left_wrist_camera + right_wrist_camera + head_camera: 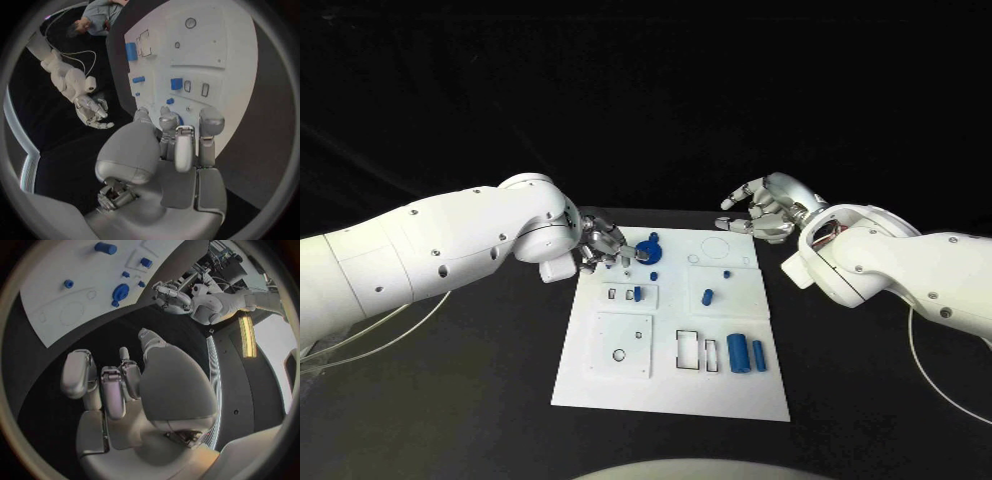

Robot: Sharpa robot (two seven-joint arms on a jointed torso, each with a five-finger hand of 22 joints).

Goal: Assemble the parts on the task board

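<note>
The white task board point(733, 400) lies in the middle of the table. A large round blue part point(648, 248) stands near its far left corner, also seen in the right wrist view point(120, 291). My left hand point(606, 245) hovers right beside that part with its fingers point(178, 125) stretched over the board edge and nothing in its grip; whether they touch it I cannot tell. Two blue cylinders point(737, 353) point(759, 354) lie at the near right. My right hand point(764, 210) hangs off the board's far right corner, fingers apart and empty.
Small blue parts sit mid-board point(636, 293) point(708, 295), with tiny blue pegs point(727, 272) farther back. The board has raised square plates point(625, 345) and rectangular slots point(689, 350). A white cable point(387, 335) trails under my left arm.
</note>
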